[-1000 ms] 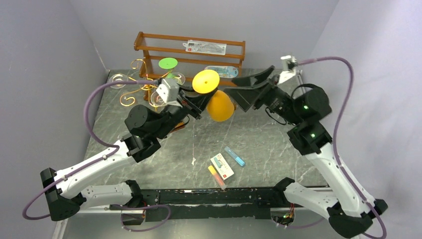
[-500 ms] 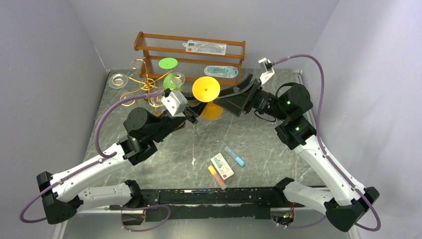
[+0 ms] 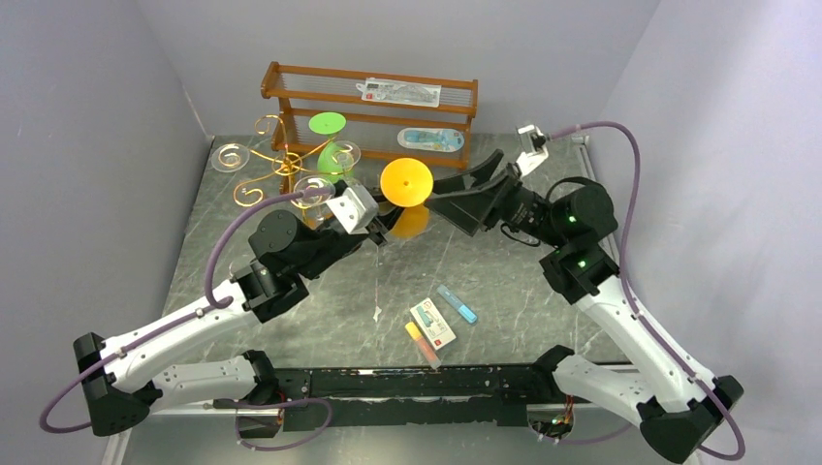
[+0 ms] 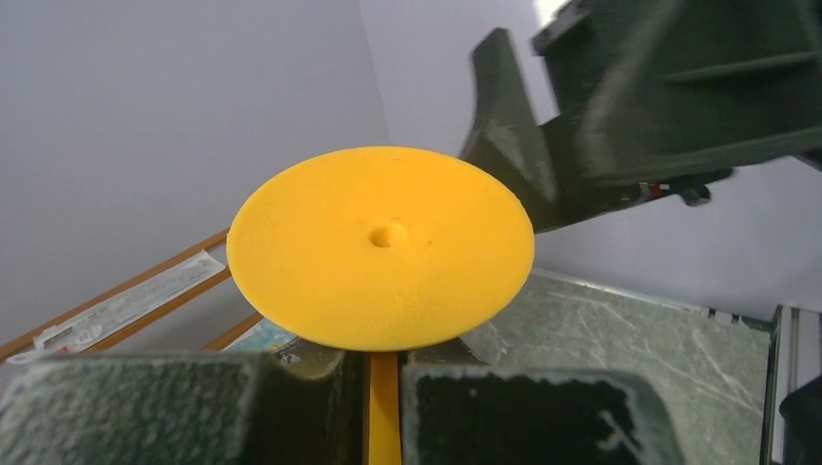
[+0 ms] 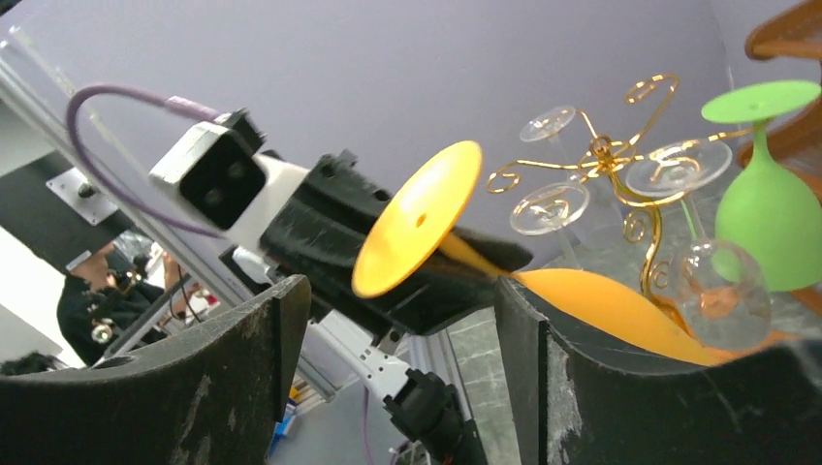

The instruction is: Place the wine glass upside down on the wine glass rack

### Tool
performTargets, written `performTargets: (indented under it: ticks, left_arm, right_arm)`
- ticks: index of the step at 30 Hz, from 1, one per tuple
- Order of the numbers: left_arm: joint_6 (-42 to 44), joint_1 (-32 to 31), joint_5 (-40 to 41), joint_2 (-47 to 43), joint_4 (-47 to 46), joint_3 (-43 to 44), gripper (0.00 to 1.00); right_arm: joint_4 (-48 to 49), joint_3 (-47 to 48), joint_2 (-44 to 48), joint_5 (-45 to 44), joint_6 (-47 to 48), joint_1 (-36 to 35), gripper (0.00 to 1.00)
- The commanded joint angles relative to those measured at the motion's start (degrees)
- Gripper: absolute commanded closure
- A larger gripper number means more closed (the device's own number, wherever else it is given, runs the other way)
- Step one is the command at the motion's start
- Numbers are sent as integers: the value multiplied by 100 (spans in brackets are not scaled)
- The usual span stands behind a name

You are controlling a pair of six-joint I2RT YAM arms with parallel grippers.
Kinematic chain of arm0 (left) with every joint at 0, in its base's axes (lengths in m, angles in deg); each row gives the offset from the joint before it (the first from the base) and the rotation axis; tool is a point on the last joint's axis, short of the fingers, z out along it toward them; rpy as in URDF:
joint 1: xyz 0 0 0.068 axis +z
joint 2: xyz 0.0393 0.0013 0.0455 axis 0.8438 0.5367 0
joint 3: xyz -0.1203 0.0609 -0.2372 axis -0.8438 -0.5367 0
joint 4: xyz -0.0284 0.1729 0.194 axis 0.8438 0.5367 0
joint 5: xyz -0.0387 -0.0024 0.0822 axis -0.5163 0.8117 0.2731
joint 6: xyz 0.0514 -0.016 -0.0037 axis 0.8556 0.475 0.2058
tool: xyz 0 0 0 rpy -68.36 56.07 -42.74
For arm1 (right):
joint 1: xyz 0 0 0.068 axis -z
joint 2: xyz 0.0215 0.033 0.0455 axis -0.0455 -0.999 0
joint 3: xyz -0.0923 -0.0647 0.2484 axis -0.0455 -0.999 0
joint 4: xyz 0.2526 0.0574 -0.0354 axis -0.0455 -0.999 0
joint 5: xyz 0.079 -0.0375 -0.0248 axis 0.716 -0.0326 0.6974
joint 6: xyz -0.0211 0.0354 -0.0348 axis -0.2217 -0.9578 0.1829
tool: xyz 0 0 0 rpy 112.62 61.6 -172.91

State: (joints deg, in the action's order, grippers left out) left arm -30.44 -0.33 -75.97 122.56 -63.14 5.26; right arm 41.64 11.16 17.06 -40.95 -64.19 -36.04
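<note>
Left gripper (image 4: 384,383): jaws pinched tight on the stem of the yellow wine glass (image 4: 380,260), foot uppermost, bowl lower. Right gripper (image 3: 463,192): jaws spread wide, holding nothing, just right of the glass and pointing at it. The glass is in the air, near the right of the wine glass rack (image 3: 284,160), not touching it. The rack carries clear glasses (image 3: 231,155) and a green glass (image 3: 334,155).

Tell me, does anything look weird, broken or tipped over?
Nothing looks broken or spilled. The yellow wine glass is in the air, foot up and tilted, but only because the left gripper pinches its stem. It is not on the gold wine glass rack yet.
</note>
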Motion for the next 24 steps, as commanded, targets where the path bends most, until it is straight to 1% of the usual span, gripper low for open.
performTargets:
  ticks: [1,4,10,14,15,17,19,21,22,24]
  left_arm:
    - [399,-14,-634,62,312,60,95]
    - [470,-14,-867,105,441,74,95]
    - [521,-14,-901,95,571,-35,95]
    - [579,-14,-949,-17,630,-178,95]
    - [561,-15,-943,-43,691,-184,93]
    - [504,-19,-934,-106,833,-163,77]
    - [314,-14,-850,-178,942,-149,65]
    - [-2,-14,-626,-196,1168,-68,46]
    - [-109,-14,-616,-200,1399,-18,40]
    - [-407,-15,-678,-246,1670,24,33]
  right_arm:
    - [-252,166,-304,-216,-557,12,30]
    - [-675,263,-434,-363,-604,15,42]
    - [-972,191,-393,-488,-783,20,72]
    - [-1155,173,-318,-593,-920,20,100]
    - [-1238,189,-308,-643,-949,13,100]
    - [-1333,194,-272,-771,-1011,17,100]
    - [-1358,168,-218,-872,-1100,20,100]
    - [-1382,164,-169,-991,-1099,21,100]
    - [-1368,128,-137,-1062,-1114,21,100]
    - [-1354,66,-71,-1227,-1112,21,100]
